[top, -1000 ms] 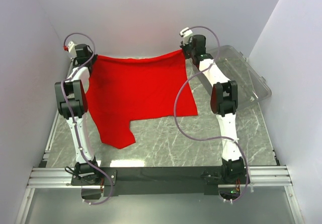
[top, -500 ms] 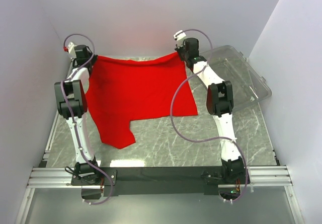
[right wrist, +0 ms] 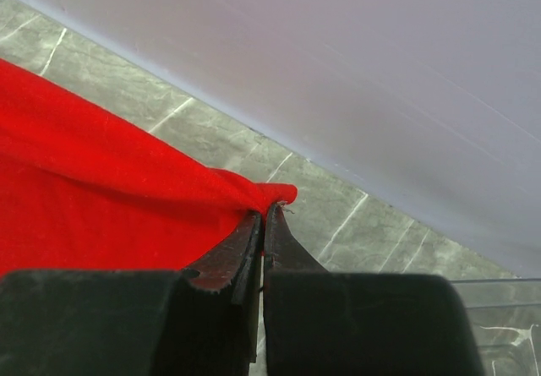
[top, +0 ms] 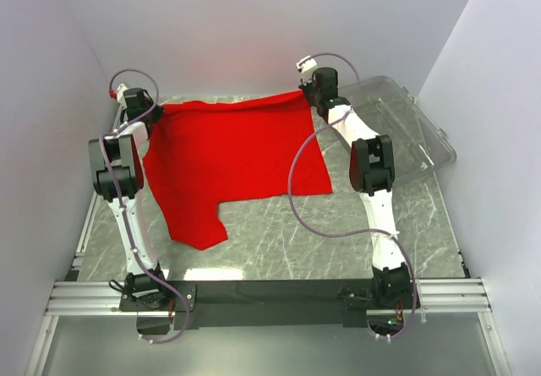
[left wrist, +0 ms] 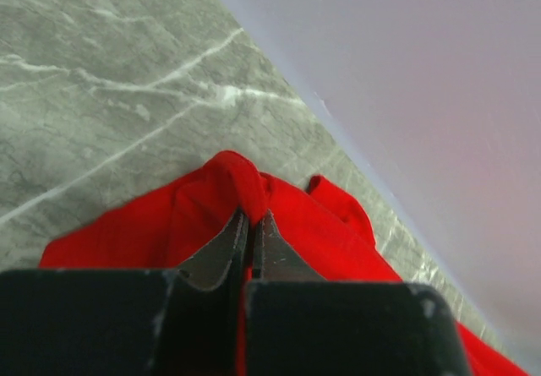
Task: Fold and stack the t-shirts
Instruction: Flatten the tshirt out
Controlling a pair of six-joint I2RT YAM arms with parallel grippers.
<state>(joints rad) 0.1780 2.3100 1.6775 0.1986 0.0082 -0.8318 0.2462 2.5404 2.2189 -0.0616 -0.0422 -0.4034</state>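
Observation:
The red t-shirt is spread over the marble table, its far edge held up near the back wall. My left gripper is shut on the shirt's far left corner; the left wrist view shows red cloth pinched between the closed jaws. My right gripper is shut on the far right corner; the right wrist view shows a red fold caught at the jaw tips. A sleeve lies toward the near left.
A clear plastic bin sits at the back right, beside the right arm. The back wall is close behind both grippers. Side walls close in left and right. Grey marble table shows in front of the shirt.
Both grippers have come down a little with the shirt's far corners. The near part of the shirt has not moved.

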